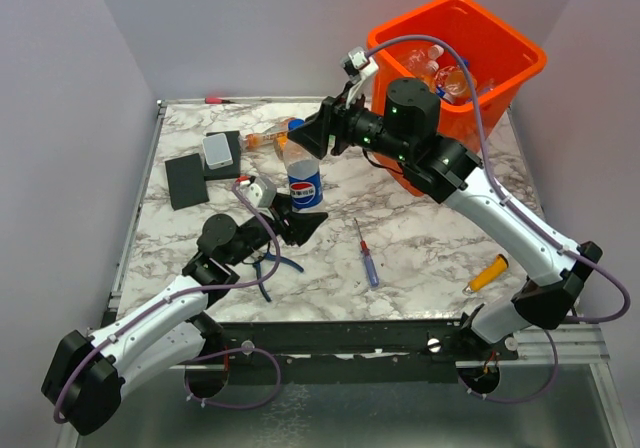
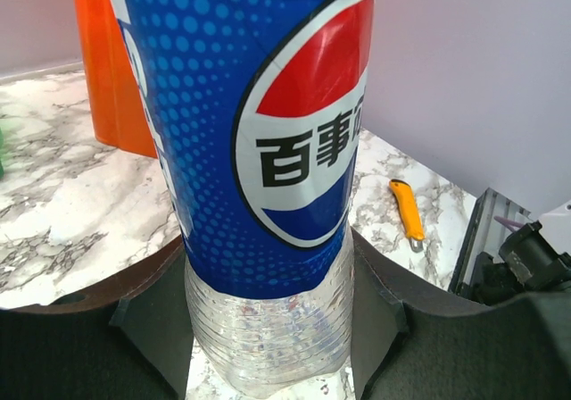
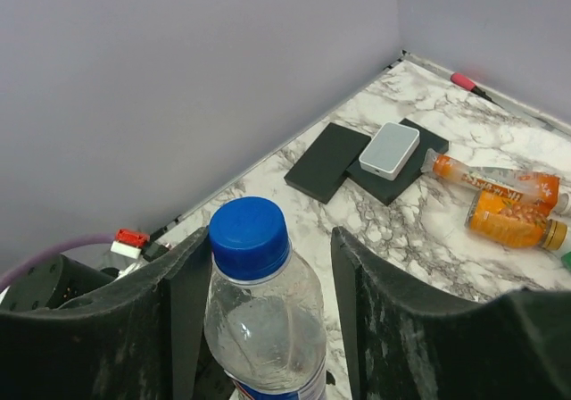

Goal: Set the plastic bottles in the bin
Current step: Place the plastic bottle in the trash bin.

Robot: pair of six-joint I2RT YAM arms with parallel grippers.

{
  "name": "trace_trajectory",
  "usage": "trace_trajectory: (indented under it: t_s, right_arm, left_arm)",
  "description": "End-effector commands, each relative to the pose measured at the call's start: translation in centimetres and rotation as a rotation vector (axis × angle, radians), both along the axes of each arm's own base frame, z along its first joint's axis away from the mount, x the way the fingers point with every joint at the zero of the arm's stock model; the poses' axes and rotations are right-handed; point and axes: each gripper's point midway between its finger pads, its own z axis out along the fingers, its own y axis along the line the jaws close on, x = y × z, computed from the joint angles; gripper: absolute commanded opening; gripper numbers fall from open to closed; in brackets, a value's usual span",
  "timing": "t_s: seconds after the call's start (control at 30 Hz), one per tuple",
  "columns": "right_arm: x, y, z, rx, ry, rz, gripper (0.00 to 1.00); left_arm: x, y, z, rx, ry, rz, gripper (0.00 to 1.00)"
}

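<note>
Clamping Pepsi bottle with left gripper; straddling its cap with right gripper, jaws seemingly apart; bin at two o'clock.

blue-and-red screwdriver by the tabletop's near edge, blue-handled pliers left of it, orange-handled knife toward the near right corner; black pads and grey box far left; red pen along the far edge.
</note>
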Motion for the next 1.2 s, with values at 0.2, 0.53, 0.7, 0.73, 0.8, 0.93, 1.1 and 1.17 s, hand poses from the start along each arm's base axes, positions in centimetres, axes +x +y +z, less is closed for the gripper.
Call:
trace_trajectory:
  t_s: [0.2, 0.53, 0.7, 0.73, 0.8, 0.93, 1.1, 1.17]
  right_arm:
    - [0.4, 1.3, -1.3, -0.057, 0.041, 0.027, 0.6]
    - [0.0, -1.1, 1.4, -0.049, -0.054, -0.032, 0.0]
    - [0.5, -8.0, 9.2, -0.051, -0.259, -0.286, 0.0]
    - [0.2, -10.3, 11.5, -0.034, -0.318, -0.36, 0.0]
    - [-0.4, -14.9, 15.5, 0.011, -0.422, -0.518, 0.0]
    - [-1.0, -23.1, 19.1, 0.069, -0.543, -0.859, 0.0]
    - [-0.9, -30.2, 21.2, 0.015, -0.681, -1.27, 0.0]
    - [-0.3, -31.9, 22.2, 0.004, -0.714, -1.371, 0.0]
  left_arm:
    - [0.1, 0.1, 0.7, -0.011, -0.037, 0.015, 0.13]
    - [0.3, 0.3, 0.5, -0.005, -0.002, 0.037, 0.98]
    - [1.3, 1.9, 0.9, -0.013, -0.011, 0.142, 0.99]
    - [1.6, 2.3, 1.0, -0.014, -0.014, 0.171, 0.99]
    - [2.0, 3.2, 1.1, -0.019, -0.019, 0.225, 0.99]
    - [2.6, 4.0, 1.2, -0.021, -0.018, 0.279, 0.99]
    - [3.1, 4.5, 0.8, -0.015, 0.0, 0.317, 0.99]
    - [3.1, 4.5, 0.8, -0.013, 0.004, 0.324, 0.99]
